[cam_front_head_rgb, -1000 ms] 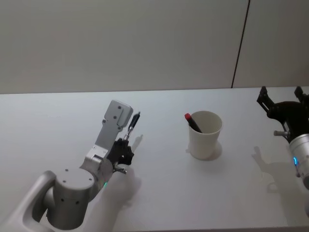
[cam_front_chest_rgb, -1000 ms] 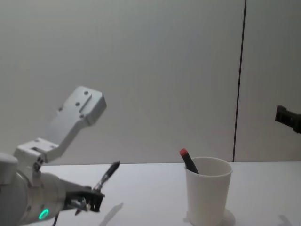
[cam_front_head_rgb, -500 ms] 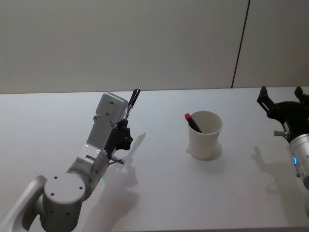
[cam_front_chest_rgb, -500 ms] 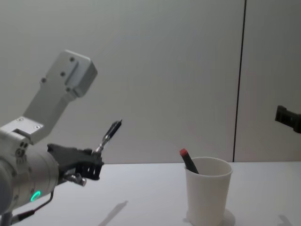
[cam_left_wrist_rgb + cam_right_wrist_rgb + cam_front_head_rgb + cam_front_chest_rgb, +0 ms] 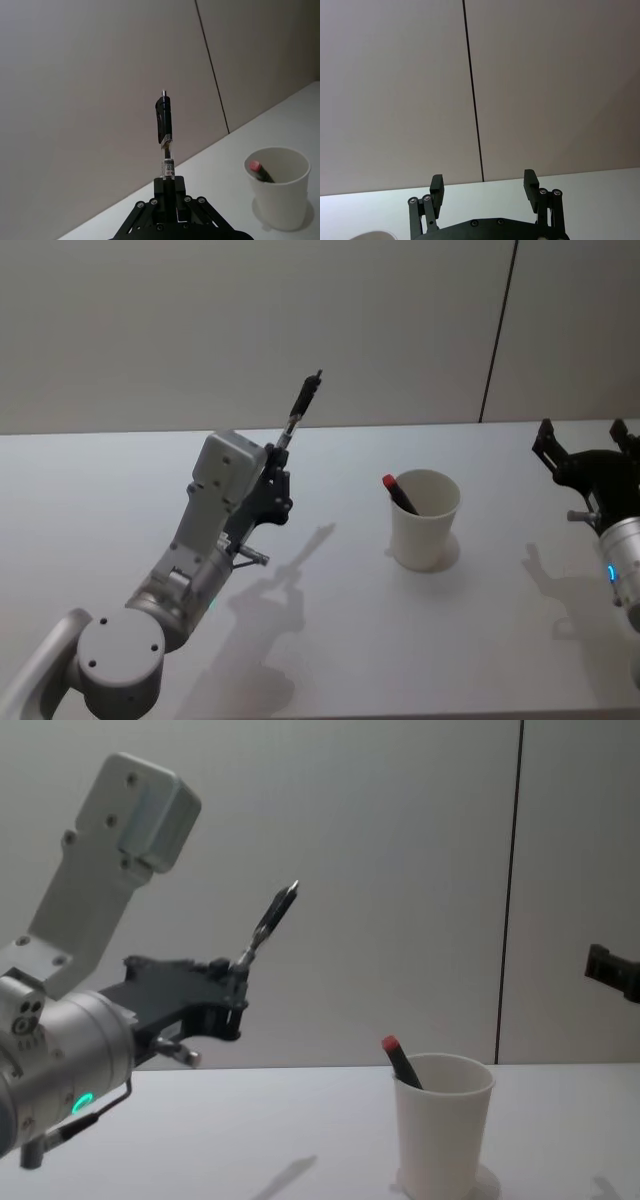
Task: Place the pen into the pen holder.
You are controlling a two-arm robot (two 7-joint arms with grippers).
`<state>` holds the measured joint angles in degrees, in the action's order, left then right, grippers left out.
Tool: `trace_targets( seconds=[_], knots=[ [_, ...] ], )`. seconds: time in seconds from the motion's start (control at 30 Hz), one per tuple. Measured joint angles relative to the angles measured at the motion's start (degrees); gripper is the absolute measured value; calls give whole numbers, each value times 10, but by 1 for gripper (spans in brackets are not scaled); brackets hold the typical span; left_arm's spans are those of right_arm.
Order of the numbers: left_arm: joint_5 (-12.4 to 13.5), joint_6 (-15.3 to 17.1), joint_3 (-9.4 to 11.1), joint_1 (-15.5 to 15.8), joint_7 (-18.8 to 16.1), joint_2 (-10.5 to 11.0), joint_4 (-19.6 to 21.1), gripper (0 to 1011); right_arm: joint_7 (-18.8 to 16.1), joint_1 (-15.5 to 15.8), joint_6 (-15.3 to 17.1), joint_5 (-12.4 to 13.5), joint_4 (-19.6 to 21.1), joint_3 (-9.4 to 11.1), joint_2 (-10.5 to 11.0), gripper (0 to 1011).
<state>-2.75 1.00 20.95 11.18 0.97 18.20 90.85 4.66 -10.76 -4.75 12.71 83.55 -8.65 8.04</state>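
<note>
Pen (image 5: pixel 303 405) is up in the air over the left side of the white table (image 5: pixel 100 490). It's a black clicky one, pinched by its lower end in the left gripper (image 5: pixel 278 462), clip end up and leaning toward the right. Right of it, well apart, the pen holder (image 5: pixel 425 530), a white paper cup, stands on the table with a red-capped pen (image 5: pixel 398 490) leaning inside. Over at the right edge the right gripper (image 5: pixel 583 440) hangs with fingers spread wide, holding nothing.
</note>
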Motion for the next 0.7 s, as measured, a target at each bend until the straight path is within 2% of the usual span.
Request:
trace_targets(
  seconds=[0.17, 0.23, 0.27, 0.43, 0.5, 0.57, 0.6, 0.7],
  knots=[
    [7, -51, 1, 4, 21, -2, -9, 126, 0, 0, 0, 0, 0, 0, 0, 1002],
    [11, -86, 2, 10, 38, -5, -19, 126, 0, 0, 0, 0, 0, 0, 0, 1002],
    [11, -86, 2, 10, 38, -5, -19, 126, 0, 0, 0, 0, 0, 0, 0, 1002],
    [15, -153, 5, 25, 77, -14, -41, 126, 0, 0, 0, 0, 0, 0, 0, 1002],
    [15, -160, 5, 26, 81, -15, -44, 126, 0, 0, 0, 0, 0, 0, 0, 1002],
    [15, -190, 6, 36, 105, -21, -58, 126, 0, 0, 0, 0, 0, 0, 0, 1002],
    [15, -190, 6, 36, 105, -21, -58, 126, 0, 0, 0, 0, 0, 0, 0, 1002],
    [14, -222, 9, 49, 134, -29, -77, 126, 0, 0, 0, 0, 0, 0, 0, 1002]
  ],
)
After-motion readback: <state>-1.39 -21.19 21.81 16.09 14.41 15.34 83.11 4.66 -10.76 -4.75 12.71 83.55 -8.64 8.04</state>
